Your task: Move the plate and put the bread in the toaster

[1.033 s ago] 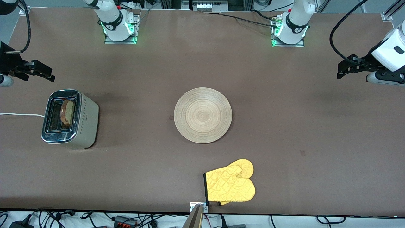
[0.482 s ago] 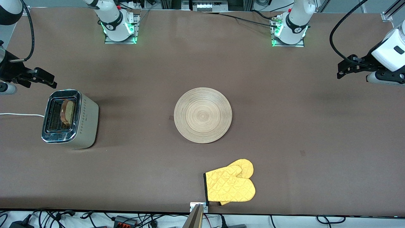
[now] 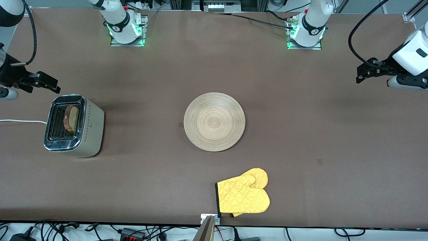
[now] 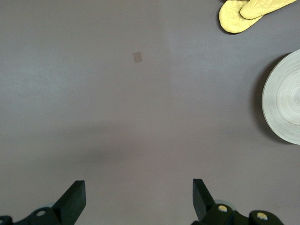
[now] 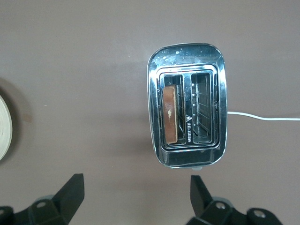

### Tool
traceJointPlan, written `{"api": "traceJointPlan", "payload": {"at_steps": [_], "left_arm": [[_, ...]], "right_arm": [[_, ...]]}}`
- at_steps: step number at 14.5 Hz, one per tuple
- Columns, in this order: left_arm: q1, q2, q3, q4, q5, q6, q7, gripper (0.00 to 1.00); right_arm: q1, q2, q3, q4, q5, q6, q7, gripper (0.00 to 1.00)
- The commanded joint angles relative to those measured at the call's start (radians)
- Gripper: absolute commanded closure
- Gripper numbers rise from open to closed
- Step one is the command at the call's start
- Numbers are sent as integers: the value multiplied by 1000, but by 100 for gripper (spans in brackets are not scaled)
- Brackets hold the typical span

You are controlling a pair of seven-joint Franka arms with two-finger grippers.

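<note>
The silver toaster [image 3: 74, 126] stands toward the right arm's end of the table. The bread [image 3: 71, 117] stands upright in one of its slots. The right wrist view shows the toaster [image 5: 187, 70] and the bread [image 5: 170, 115] in the slot from above. The round wooden plate [image 3: 214, 122] lies flat mid-table, bare. Its edge shows in both the left wrist view [image 4: 286, 98] and the right wrist view [image 5: 3, 129]. My right gripper [image 3: 53, 86] [image 5: 136, 197] is open and empty, over the table beside the toaster. My left gripper [image 3: 359, 74] [image 4: 139, 199] is open and empty, waiting over the left arm's end.
A yellow quilted oven mitt [image 3: 244, 195] [image 4: 253, 14] lies nearer the front camera than the plate, by the table's front edge. The toaster's white cord [image 3: 20, 121] [image 5: 262, 117] runs off the right arm's end of the table.
My right gripper has shifted slightly closer to the toaster. The left arm, plate, bread and toaster have not moved.
</note>
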Motion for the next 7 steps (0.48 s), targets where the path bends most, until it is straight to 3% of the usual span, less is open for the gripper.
{"api": "traceJointPlan", "payload": {"at_steps": [1,4,7], "left_arm": [[-6,11,3,27,9,-12,17,0],[-6,11,3,27,9,-12,17,0],[-4,11,3,27,9,-12,15,0]], "right_arm": [[-49,6,35,20,-1,-18,-13,0],[-115,3,113,20,-3,-18,-13,0],[-118,-13,111,19,-4,-21,-13,0]]}}
